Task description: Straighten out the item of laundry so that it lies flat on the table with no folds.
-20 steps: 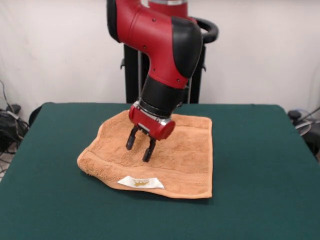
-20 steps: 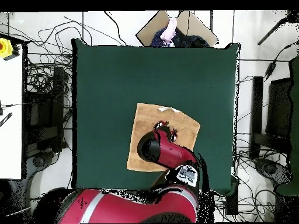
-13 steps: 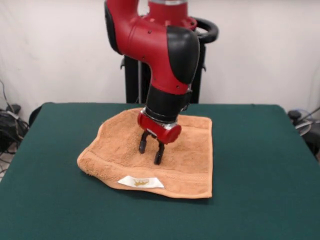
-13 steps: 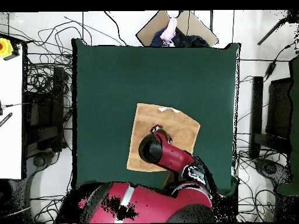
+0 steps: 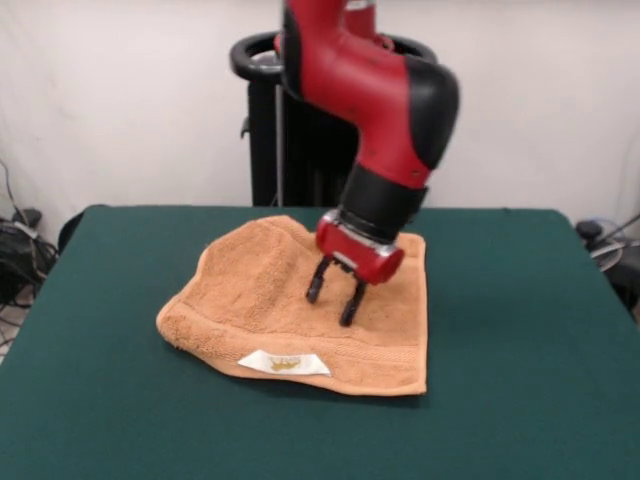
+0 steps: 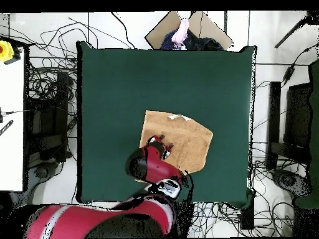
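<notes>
Gripper, jaws apart & empty, has shifted toward frame right over towel; left edge still humped on table, so flattening incomplete.

Orange towel on green table; red arm covers towel's lower-left part; white label at top edge.

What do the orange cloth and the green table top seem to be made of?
The orange cloth looks like terry towelling: a soft, nubbly, matte pile, with a flatter woven band near the front edge and a small white label. The green table top looks covered in a felt-like fabric, matte and even, without shine; what lies beneath cannot be told.
</notes>
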